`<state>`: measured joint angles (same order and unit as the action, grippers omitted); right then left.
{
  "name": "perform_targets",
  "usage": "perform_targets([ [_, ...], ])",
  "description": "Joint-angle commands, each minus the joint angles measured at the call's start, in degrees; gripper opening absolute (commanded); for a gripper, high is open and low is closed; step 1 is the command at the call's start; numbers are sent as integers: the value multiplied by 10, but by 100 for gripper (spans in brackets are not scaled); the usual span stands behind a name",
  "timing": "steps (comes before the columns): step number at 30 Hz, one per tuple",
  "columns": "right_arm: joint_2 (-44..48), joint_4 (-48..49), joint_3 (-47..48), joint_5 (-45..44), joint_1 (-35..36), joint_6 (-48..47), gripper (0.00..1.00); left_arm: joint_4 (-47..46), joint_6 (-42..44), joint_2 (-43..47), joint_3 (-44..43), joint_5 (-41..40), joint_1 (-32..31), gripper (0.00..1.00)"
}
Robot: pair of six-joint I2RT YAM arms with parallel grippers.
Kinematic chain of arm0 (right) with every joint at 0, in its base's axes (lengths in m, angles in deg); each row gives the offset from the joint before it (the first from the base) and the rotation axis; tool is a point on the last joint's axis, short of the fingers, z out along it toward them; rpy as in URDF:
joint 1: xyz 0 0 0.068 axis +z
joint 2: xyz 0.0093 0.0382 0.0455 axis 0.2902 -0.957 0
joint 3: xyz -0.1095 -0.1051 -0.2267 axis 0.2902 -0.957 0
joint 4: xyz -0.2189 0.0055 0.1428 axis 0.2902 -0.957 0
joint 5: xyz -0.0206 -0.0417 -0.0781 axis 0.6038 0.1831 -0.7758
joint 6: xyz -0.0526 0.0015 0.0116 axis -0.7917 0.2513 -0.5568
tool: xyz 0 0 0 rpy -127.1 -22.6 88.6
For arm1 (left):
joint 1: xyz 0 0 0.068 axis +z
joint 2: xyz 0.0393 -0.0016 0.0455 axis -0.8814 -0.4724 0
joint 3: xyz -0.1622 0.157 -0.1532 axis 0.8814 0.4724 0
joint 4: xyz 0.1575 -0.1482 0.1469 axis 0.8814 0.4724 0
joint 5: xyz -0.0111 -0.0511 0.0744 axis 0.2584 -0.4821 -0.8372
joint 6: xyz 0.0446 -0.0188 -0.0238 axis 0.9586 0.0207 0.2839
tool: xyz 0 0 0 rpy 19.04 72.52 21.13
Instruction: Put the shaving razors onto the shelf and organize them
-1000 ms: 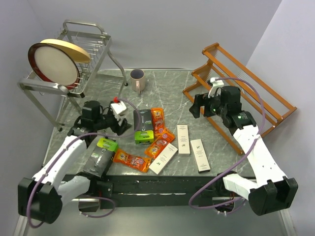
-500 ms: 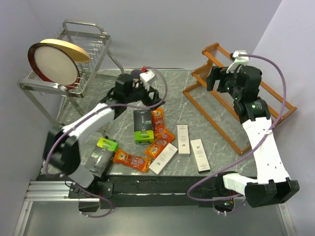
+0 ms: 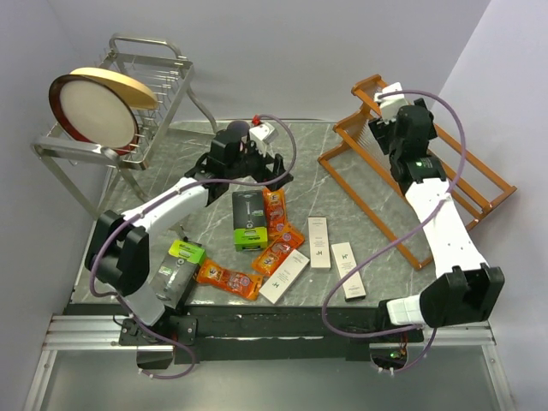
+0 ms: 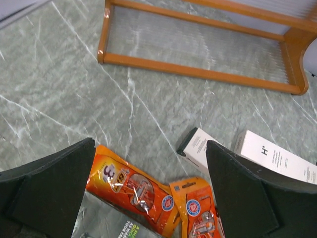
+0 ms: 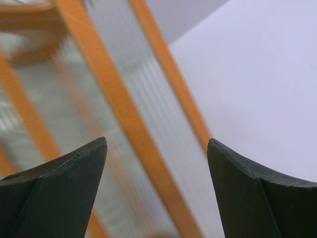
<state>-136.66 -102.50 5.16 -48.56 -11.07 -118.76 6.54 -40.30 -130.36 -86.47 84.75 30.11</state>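
The razors lie loose on the table: three white boxes point(image 3: 318, 241), point(image 3: 347, 270), point(image 3: 284, 276), several orange packets around point(image 3: 276, 255), and two green-and-black packs point(image 3: 248, 220), point(image 3: 175, 272). My left gripper point(image 3: 244, 174) is open wide and empty, hovering just behind the middle green-and-black pack. Its wrist view shows orange packets point(image 4: 133, 191) and white boxes point(image 4: 203, 148) below the left gripper point(image 4: 150, 144). The orange-brown shelf point(image 3: 445, 184) stands at the right, with no packs on it. My right gripper point(image 3: 381, 133) is open and empty at the shelf's far left end, and blurred shelf rails point(image 5: 119, 114) show in the right wrist view.
A mauve mug point(image 3: 238, 130) stands just behind my left gripper, partly hidden by it. A silver wire rack point(image 3: 158, 86) holding a round plate point(image 3: 94, 107) fills the back left corner. Walls close in behind and on the right.
My left arm swung from the near left up to the mug, then eased slightly right. My right gripper rose to the shelf's far left end.
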Motion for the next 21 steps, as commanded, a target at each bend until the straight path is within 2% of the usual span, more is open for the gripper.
perform_targets([
  [1,-43,135,-23,-95,11,-157,89,-16,-12,35,13,-5,-2,99],
  [5,-85,150,-20,-110,11,-195,89,-11,-6,38,16,-6,-2,99],
  [8,-110,207,-26,-131,13,-237,88,-10,-4,39,17,-11,-2,100],
  [11,-119,284,-49,-145,13,-287,78,-10,-6,42,18,-11,-1,99],
  [14,-123,367,-85,-146,18,-342,66,-9,-5,45,21,-11,-1,100],
  [15,-124,379,-95,-145,19,-359,58,-8,-5,45,22,-13,-2,100],
  [19,-132,399,-103,-133,32,-375,44,-10,-14,50,30,-22,-2,100],
  [20,-138,400,-106,-132,34,-380,38,-10,-15,51,31,-21,-2,100],
  [21,-140,406,-112,-133,39,-391,26,-6,-12,52,31,-20,-2,100],
])
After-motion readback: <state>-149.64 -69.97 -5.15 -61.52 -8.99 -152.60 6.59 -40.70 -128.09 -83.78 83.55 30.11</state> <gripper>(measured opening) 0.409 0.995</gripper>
